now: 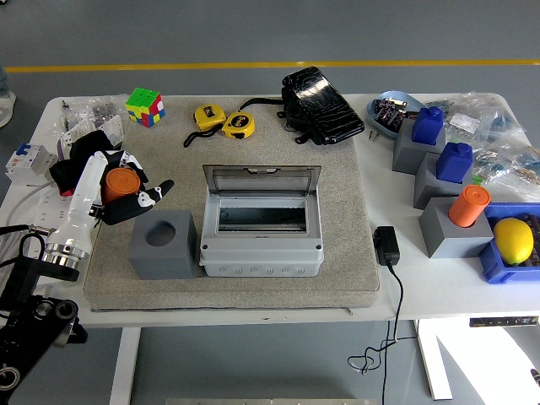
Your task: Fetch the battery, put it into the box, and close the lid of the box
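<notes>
Because the orange battery (121,183) must clear its grey holder (162,245) before travelling, the left hand (126,190) holds it wrapped in curled fingers above the mat, at about ten o'clock from the empty socket. The box (261,224) sits at three o'clock of the holder with its lid (261,177) standing open, apparently ready to receive it; the right hand is out of view.

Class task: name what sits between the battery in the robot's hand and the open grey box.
In the head view, the grey holder block, its socket empty, sits between the orange battery and the box.
</notes>
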